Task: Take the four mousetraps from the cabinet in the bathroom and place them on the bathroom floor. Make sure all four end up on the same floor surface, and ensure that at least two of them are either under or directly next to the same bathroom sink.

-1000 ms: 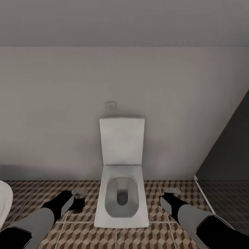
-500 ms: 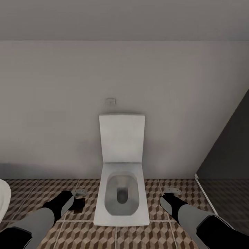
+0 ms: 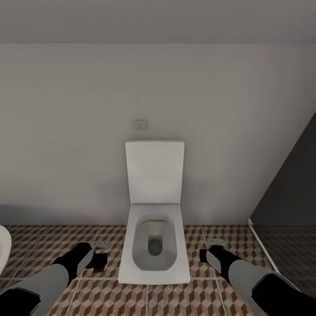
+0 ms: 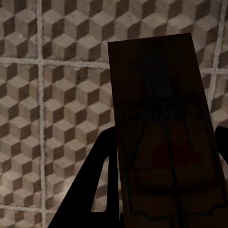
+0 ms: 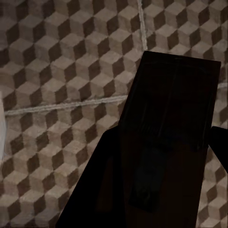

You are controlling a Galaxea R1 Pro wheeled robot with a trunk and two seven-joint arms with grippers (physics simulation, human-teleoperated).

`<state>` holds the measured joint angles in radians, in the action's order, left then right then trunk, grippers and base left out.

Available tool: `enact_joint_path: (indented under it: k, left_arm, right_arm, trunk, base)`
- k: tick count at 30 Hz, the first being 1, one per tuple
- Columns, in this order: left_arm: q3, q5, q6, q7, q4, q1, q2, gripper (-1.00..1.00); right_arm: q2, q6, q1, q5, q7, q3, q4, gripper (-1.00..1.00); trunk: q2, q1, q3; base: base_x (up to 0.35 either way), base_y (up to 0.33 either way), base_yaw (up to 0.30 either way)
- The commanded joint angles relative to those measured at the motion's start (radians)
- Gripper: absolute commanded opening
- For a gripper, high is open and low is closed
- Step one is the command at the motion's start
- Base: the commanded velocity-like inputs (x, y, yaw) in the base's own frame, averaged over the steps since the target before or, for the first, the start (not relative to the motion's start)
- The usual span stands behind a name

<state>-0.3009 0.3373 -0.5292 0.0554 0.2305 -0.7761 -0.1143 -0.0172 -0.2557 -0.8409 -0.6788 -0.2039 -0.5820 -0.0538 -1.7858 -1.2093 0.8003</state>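
Observation:
In the left wrist view a dark-brown mousetrap (image 4: 161,133) with thin metal wires is clamped in my left gripper (image 4: 164,142), hanging over the cube-patterned bathroom floor (image 4: 57,95). My right gripper (image 5: 164,137) is likewise shut on a second mousetrap (image 5: 171,118), with the tiled floor (image 5: 61,71) beneath it. From the head camera, the left gripper (image 3: 100,246) hangs low to the left of a toilet, and the right gripper (image 3: 216,244) to its right. The cabinet is out of view, and only the edge of the sink shows.
A white toilet (image 3: 153,272) with its lid (image 3: 154,171) raised stands against the grey wall straight ahead, between my arms. A dark shower partition (image 3: 289,184) closes the right side. A rounded white edge (image 3: 3,245) shows at the far left.
The whole head view has shifted: the toilet sits slightly higher and larger and the white edge at the left has slid further out. Both grippers still hold their mousetraps.

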Motion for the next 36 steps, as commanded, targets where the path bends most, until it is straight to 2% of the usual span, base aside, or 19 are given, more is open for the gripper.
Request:
enact_joint_path:
  k: [1, 5, 36]
  left_arm:
    - [-0.007, 0.010, -0.006, 0.007, 0.002, 0.000, -0.001, -1.00]
    - [-0.007, 0.011, -0.006, 0.006, 0.001, 0.000, -0.001, -1.00]
    - [-0.007, 0.010, -0.005, 0.004, 0.002, 0.000, -0.002, -1.00]
  right_arm:
    - [0.014, -0.006, 0.000, -0.007, 0.015, -0.008, -0.002, -1.00]
    - [0.028, -0.007, -0.001, -0.007, 0.032, -0.009, -0.001, -1.00]
    - [0.027, -0.005, 0.000, -0.005, 0.034, -0.011, -0.002, -1.00]
  trunk:
    - [-0.008, -0.004, 0.004]
    - [-0.036, -0.019, 0.017]
    - [-0.253, -0.138, 0.114]
  base:
    - [0.000, 0.000, 0.000]
    - [0.000, 0.000, 0.000]
    - [0.000, 0.000, 0.000]
